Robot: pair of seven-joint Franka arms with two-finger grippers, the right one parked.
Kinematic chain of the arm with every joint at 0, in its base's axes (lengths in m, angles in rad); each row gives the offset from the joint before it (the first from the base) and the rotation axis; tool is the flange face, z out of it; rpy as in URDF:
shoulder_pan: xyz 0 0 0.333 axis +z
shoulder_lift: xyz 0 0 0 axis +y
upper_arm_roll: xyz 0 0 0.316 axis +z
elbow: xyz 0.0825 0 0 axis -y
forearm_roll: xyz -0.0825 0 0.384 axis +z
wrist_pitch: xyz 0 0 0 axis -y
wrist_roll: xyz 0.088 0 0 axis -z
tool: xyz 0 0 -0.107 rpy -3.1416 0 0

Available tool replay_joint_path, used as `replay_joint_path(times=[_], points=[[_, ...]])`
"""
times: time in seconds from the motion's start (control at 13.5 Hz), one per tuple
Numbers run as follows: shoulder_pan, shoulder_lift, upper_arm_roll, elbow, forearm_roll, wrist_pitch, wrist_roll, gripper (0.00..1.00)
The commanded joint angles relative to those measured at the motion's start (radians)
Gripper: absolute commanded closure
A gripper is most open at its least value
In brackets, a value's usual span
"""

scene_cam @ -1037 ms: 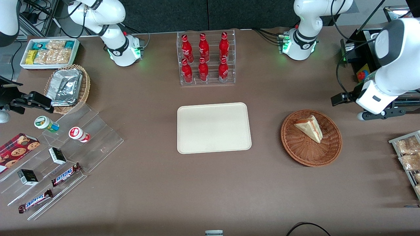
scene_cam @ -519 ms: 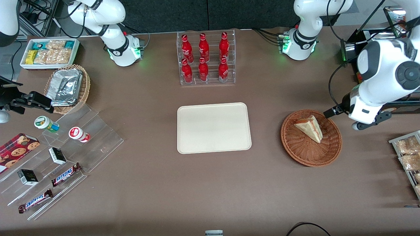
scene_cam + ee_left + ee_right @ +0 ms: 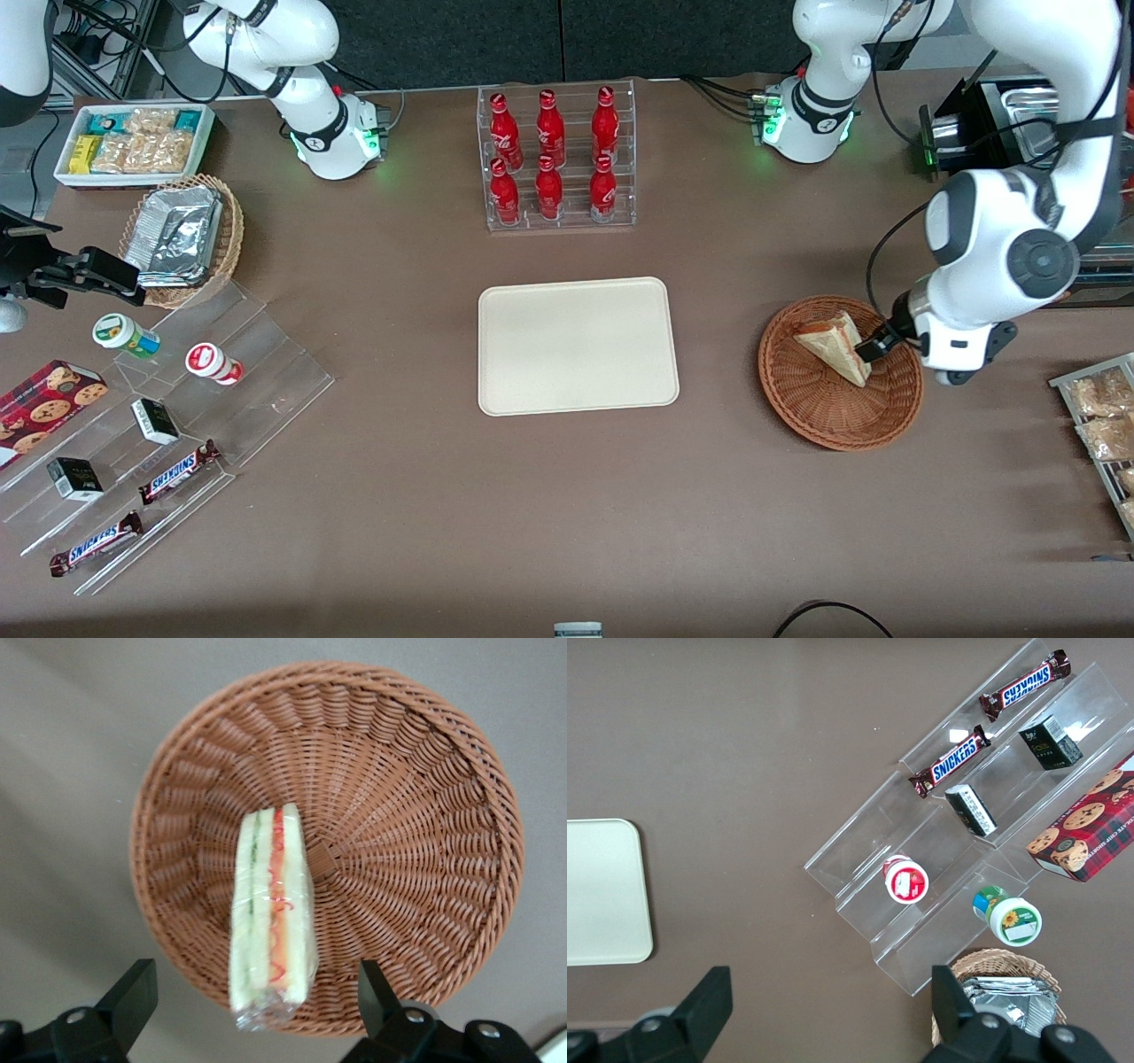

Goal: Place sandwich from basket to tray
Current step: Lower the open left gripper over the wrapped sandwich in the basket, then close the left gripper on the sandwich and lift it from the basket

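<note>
Left wrist view: gripper (image 3: 252, 1010) poised above basket (image 3: 425, 815), jaws spread wide to either side of wrapped sandwich (image 3: 270, 912) lying inside, best lowered straight, centred across the bread faces and closed gently, cream tray (image 3: 576, 346) waiting nearby.

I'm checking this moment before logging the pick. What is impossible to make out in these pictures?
- Front view: the arm hides most of the claw above the basket.
- Left wrist view: the picture's edge cuts off the open claw; its height above the sandwich is unclear.
- Sandwich underside: hidden in every view.
</note>
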Motion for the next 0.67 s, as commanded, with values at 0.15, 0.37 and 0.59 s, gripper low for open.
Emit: replay_joint_path(times=[0.15,0.37,0.59], points=[[-0.023,-0.015,-0.001,-0.104,0.022,0.107,-0.09,0.0],[-0.027,-0.021,-0.001,-0.153,0.02,0.141,-0.095,0.0],[-0.027,-0.016,-0.001,-0.193,0.02,0.191,-0.121,0.0]])
